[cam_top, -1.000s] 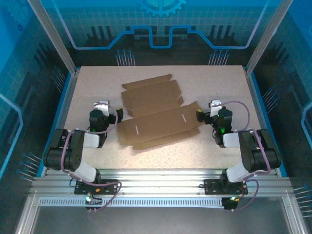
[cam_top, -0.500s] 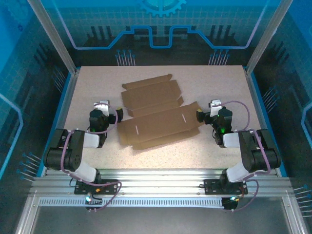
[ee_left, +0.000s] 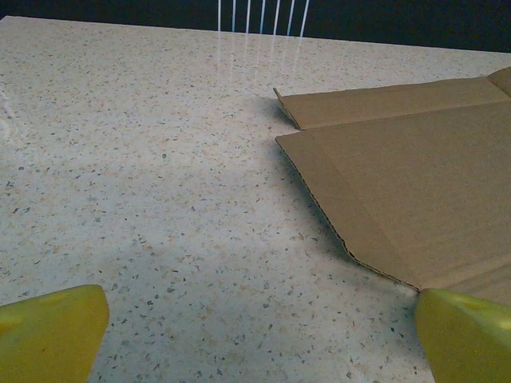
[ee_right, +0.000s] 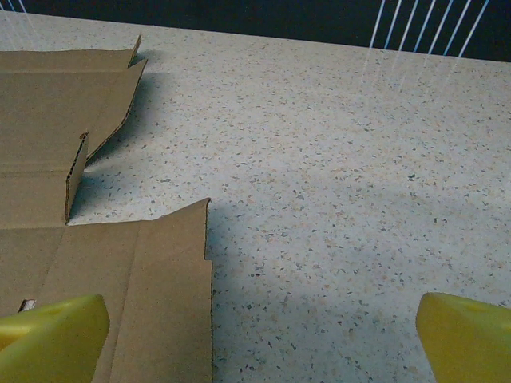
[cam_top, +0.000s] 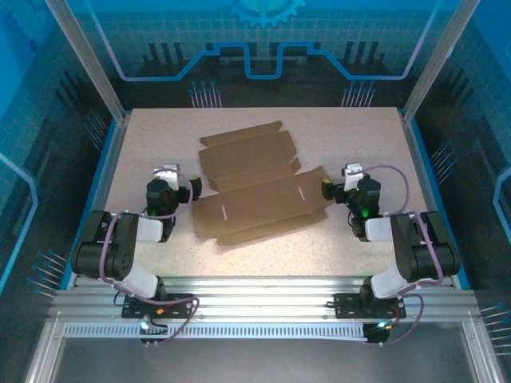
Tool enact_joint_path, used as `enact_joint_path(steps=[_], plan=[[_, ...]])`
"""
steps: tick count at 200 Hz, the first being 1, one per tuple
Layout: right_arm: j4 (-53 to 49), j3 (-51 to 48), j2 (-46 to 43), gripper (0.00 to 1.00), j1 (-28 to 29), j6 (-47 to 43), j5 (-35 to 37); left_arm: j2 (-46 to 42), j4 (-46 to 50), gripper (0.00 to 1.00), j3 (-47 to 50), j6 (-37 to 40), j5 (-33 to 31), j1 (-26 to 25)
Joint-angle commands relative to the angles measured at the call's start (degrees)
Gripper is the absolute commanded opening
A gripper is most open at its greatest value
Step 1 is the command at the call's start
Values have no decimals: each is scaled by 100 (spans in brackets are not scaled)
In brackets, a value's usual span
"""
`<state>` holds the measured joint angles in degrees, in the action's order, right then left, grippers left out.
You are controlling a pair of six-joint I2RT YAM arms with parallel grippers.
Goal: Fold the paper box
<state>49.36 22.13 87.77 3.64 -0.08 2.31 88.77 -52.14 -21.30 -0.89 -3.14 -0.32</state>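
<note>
Flat and unfolded, the box (cam_top: 257, 185) lies near the middle of the table (cam_top: 359, 132), slanted so that its right end sits farther back than its left. Two small white slots (cam_top: 226, 211) show on its near panel. It rests between the two arms, with flaps spread at the far side and along the near edge.

The left pincer (cam_top: 174, 186) sits low, just beside the box's left edge, jaws wide and holding nothing. From the left wrist, its yellow fingers (ee_left: 56, 331) stand at the bottom corners of the view, and the box (ee_left: 415, 183) lies on the right, one ragged corner reaching almost to the right finger. Bare speckled table (ee_left: 144, 159) lies ahead.

The right pincer (cam_top: 345, 188) sits by the box's right end, also spread wide and empty. From the right wrist, the box (ee_right: 136, 295) fills the left side, and the left finger (ee_right: 52, 335) hangs over its near panel; the other finger stands over bare table (ee_right: 335, 159).
</note>
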Motion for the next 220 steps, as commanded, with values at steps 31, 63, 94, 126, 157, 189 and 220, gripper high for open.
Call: enact_joint_path(steps=[31, 63, 94, 126, 157, 189, 220], plan=[[56, 99, 26, 100, -56, -70, -55, 18, -3, 99, -91, 112, 109, 49], [56, 100, 30, 100, -55, -70, -55, 13, 2, 99, -92, 113, 104, 50], [51, 106, 30, 100, -56, -60, -72, 16, 1, 99, -87, 112, 106, 49], [77, 93, 30, 100, -52, -55, -67, -8, -10, 99, -76, 150, 225, 51], [280, -71, -110, 100, -42, -111, -183, -184, 6, 99, -3, 203, 157, -1], [-929, 153, -1011, 100, 95, -118, 170, -872, 839, 99, -146, 138, -224, -100], [-2944, 746, -2020, 100, 525, 492, 390, -1727, 3260, 99, -960, -310, -434, -522]])
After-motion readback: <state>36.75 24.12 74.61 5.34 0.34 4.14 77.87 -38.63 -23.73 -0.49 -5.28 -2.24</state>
